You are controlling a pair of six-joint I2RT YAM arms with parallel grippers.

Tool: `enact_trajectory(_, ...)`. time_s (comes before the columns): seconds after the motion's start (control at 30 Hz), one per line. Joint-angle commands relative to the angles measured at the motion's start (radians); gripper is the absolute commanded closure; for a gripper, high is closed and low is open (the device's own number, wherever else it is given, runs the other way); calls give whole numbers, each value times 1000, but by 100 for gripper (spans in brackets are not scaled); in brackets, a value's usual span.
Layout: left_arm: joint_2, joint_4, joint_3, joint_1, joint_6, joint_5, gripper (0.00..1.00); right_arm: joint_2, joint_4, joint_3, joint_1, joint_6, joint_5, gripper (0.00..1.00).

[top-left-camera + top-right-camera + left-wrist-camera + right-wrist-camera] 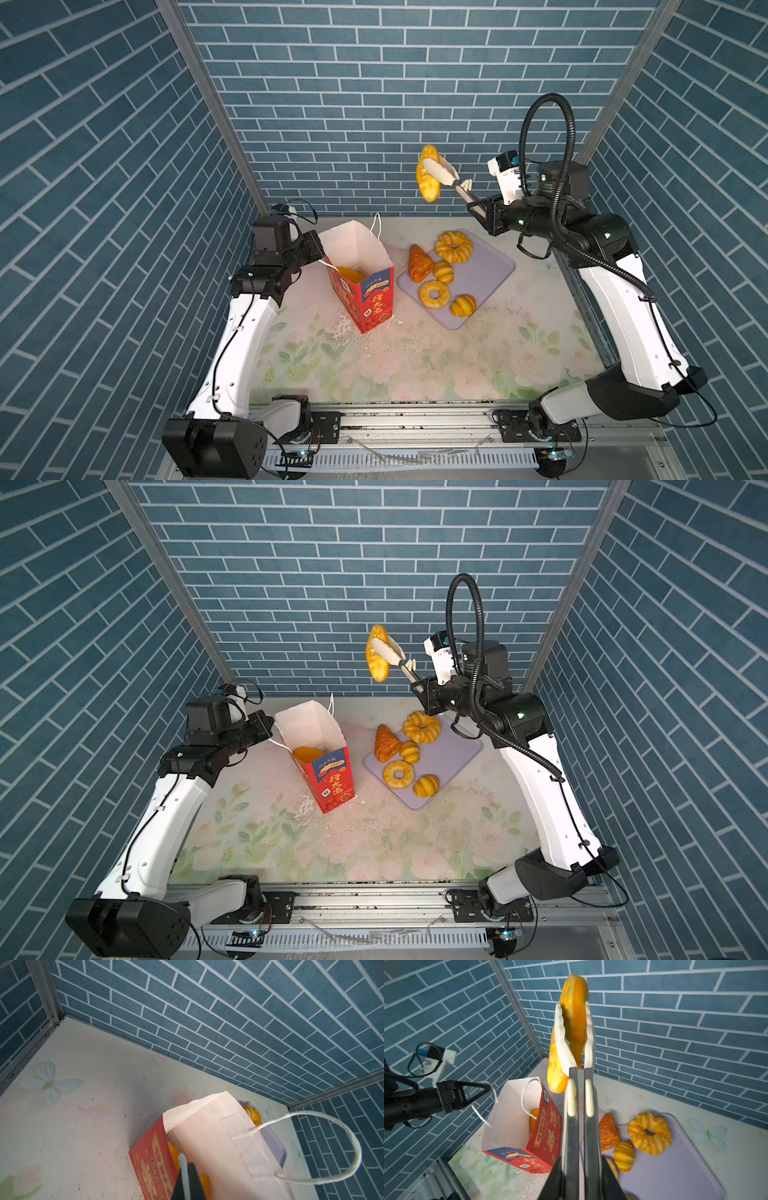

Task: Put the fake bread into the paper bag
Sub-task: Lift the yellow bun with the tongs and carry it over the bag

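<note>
The left gripper (485, 1088) is staying pinched shut at the bag's side, and it looks to be holding one white cord handle (478, 1115), so the top is staying wide open. The red paper bag (365, 291) is standing up on the flowery table (415, 357), just left of the middle. At least one yellow piece of bread (351, 273) is already lying down inside it, so part of the job is done. I cannot tell if more pieces are hiding under it. A bit to the right, high up in the air, the oval speckled loaf (430, 193) is hanging on its end. White tongs (451, 176) are squeezing it on both sides. It is not over the bag's mouth yet, so I think it is being carried there and needs to go left and down. Below it, the lilac tray (482, 274) is holding five more pieces. The red-brown croissant (419, 264) is lying on the tray's left edge, close to the bag. The big twisty ring donut (454, 247) is sitting at the back. A small ridged roll (444, 272) is touching the croissant. A smooth ring donut (434, 294) and another ridged roll (463, 305) are sitting at the front. All five are waiting for their turn. At the far right, the right gripper (482, 208) is squeezing the tongs' handles together.
</note>
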Motion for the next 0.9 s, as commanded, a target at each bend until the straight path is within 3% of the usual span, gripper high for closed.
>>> enact_trajectory(0.0, -17, 8, -8, -6, -2, -12, 100, 57, -18, 76, 51, -90, -23, 86)
enact_trajectory(0.43, -11, 10, -9, -7, -7, -11, 100, 212, -146, 197, 269, -263, -31, 86)
enact_trajectory(0.87, -5, 9, -2, -7, 1, -8, 100, 311, -261, 198, 311, -313, 65, 80)
